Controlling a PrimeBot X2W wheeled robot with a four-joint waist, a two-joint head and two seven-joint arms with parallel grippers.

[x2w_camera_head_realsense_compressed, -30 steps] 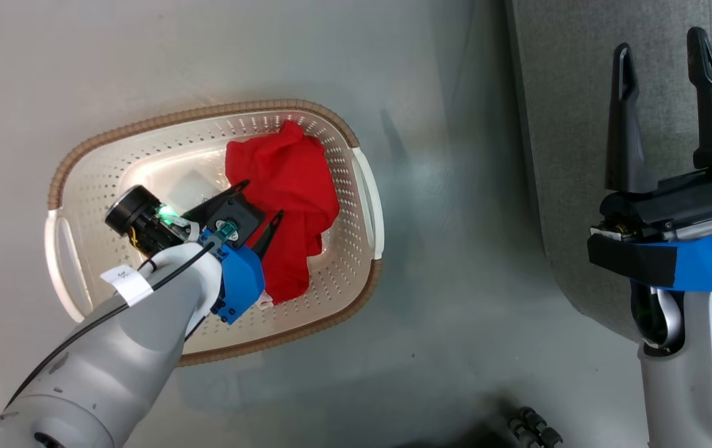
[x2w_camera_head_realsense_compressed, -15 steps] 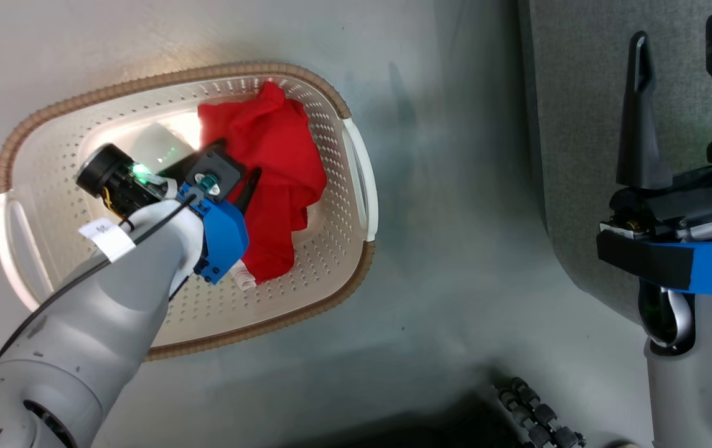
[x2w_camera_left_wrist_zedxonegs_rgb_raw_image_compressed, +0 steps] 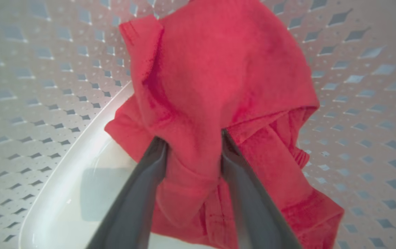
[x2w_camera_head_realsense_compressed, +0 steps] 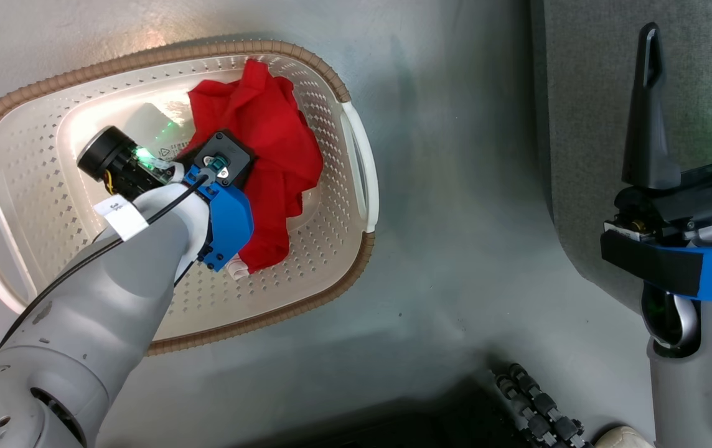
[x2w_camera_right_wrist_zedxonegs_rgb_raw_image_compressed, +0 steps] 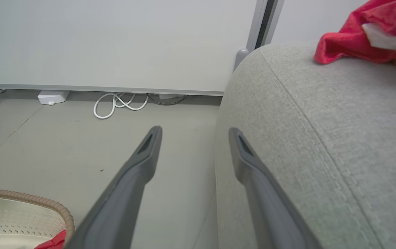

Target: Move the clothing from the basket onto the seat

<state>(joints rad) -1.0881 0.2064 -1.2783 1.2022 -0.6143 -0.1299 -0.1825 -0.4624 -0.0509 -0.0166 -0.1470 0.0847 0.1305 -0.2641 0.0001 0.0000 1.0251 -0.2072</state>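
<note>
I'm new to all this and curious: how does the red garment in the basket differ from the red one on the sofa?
The basket garment lies crumpled in the basket, a fold between the left gripper's fingers; the sofa garment rests on the sofa. White trim shows plainly on the sofa garment, barely on the basket garment. Both are bright red soft fabric.

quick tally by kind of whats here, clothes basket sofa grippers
basket: 1
sofa: 1
red garments: 2, one in the basket, one on the sofa
grippers: 2, left gripper and right gripper
total: 6
</note>
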